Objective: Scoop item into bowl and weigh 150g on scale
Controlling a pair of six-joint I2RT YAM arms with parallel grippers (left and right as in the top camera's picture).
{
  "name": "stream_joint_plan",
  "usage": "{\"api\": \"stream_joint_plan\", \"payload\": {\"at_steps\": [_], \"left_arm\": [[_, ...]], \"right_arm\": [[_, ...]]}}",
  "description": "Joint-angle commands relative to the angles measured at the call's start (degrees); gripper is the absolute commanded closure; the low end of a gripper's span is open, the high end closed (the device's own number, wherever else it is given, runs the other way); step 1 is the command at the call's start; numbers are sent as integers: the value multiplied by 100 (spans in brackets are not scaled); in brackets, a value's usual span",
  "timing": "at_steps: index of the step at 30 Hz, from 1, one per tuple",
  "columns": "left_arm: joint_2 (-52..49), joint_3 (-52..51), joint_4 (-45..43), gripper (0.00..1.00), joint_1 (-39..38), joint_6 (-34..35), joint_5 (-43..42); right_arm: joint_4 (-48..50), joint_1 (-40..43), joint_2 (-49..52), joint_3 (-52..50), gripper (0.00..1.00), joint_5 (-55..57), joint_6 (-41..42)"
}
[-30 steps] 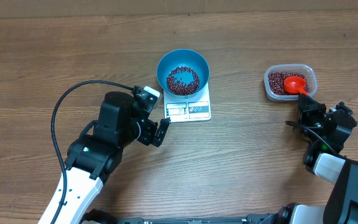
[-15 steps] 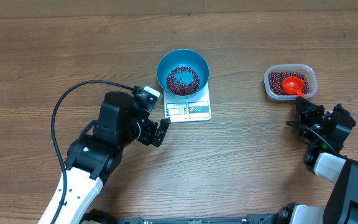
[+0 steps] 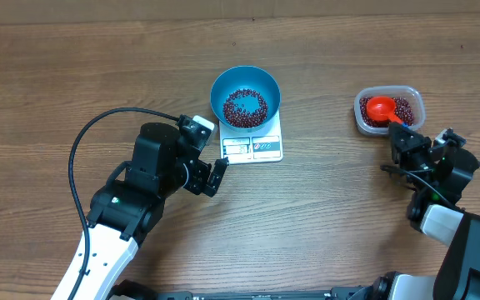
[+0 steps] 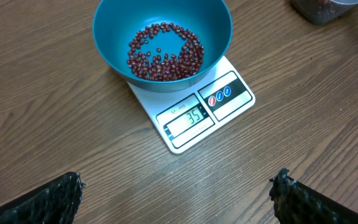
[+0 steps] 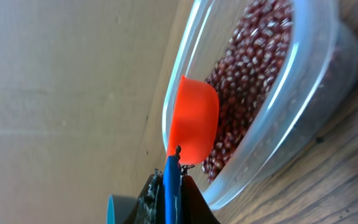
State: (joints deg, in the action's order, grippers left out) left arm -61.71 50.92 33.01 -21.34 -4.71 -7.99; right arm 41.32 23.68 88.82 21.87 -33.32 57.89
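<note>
At the lower left of the overhead view, the left gripper is hanging with its jaws spread wide, gripping nothing, just left of the scale. The bowl is sitting on the scale at upper center, holding a ring of beans, near that gripper but apart from it. At upper right, the right gripper is clamping the handle of the red scoop. The scoop's cup is just over more beans in the clear tub on the tabletop.

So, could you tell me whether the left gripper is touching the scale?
Apart. In the left wrist view, bare table shows between the scale and both fingertips of the open left gripper.
</note>
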Motion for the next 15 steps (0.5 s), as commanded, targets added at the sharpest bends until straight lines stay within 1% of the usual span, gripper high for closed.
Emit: {"api": "stream_joint_plan", "payload": {"at_steps": [1,5,9,10,15], "left_arm": [[98,-17,0,0,22,-109,-83],[98,-17,0,0,22,-109,-85],[98,-17,0,0,22,-107,-83],[98,-17,0,0,22,-107,-83],[98,-17,0,1,22,-109,-85]], "right_arm": [[-15,17,7,238,96,-341,-293],[-459,17,-81,409,96,-411,-603],[-1429,17,-289,787,96,-376,-1161],[-1867,17,-382,994,96,-317,-1355],[-2979,17,-658,1622,96,-236,-1945]]}}
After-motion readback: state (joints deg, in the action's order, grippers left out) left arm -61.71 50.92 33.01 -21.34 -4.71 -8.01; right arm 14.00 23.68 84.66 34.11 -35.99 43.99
